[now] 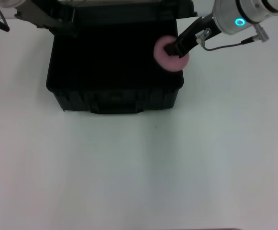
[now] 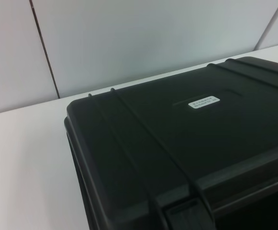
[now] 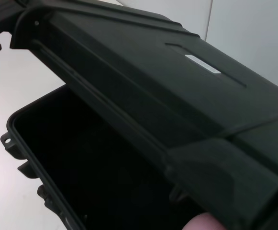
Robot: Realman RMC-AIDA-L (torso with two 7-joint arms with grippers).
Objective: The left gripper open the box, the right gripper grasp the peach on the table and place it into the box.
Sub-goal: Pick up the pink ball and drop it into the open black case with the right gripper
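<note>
Peach (image 1: 171,55) in right hand (image 1: 173,49), above open box (image 1: 115,98) rim.

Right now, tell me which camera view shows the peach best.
The head view. There the peach appears as a pink round fruit at the right rim of the open box, held in the right end effector. The right wrist view shows only a pink sliver at the picture's edge. The left wrist view shows no peach, only the box lid.
</note>
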